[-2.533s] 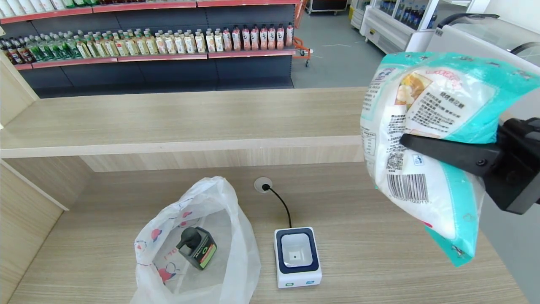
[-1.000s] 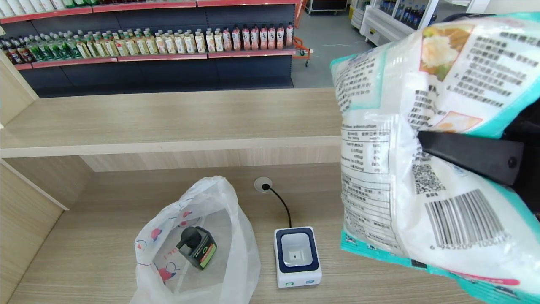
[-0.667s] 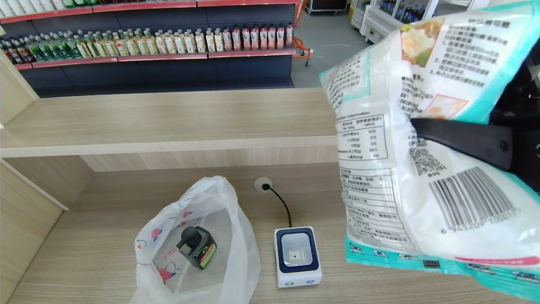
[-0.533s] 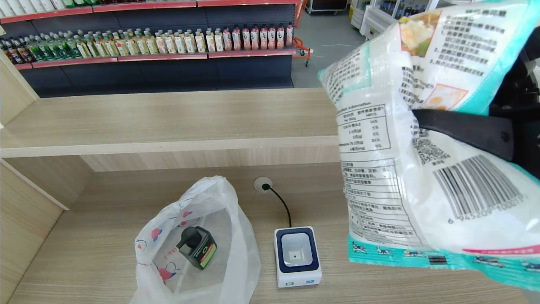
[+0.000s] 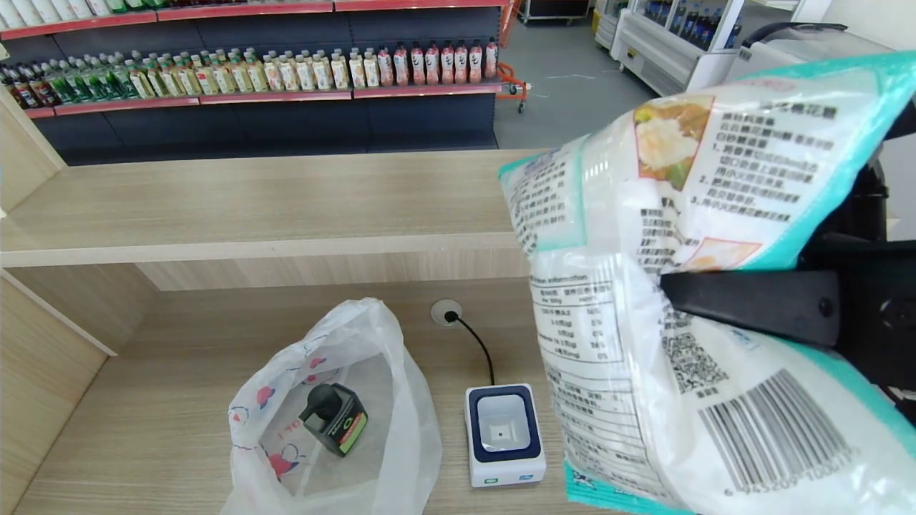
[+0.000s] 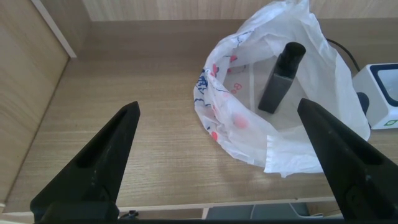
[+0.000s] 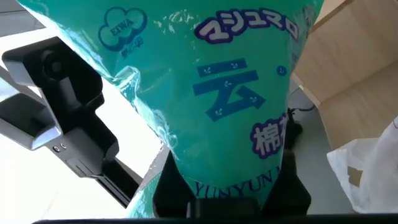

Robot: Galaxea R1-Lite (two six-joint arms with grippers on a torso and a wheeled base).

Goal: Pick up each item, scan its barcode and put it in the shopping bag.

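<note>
Pale wood-grain counter top point(image 5: 143, 429) in front, backed by a raised ledge of the same wood point(image 5: 250, 200). Set into the counter near the ledge, a round grey cable grommet point(image 5: 446, 312) with a thin black cable point(image 5: 481, 347) leading out. Beyond, dark shop shelving with red edge strips point(image 5: 286, 121), stocked with rows of small bottles point(image 5: 250, 71); farther right, grey floor point(image 5: 565, 107) and white glass-fronted freezers point(image 5: 665, 43).

The left claw point(image 6: 217, 158) has flat, matte black, tapering fingers point(image 6: 93, 162).
</note>
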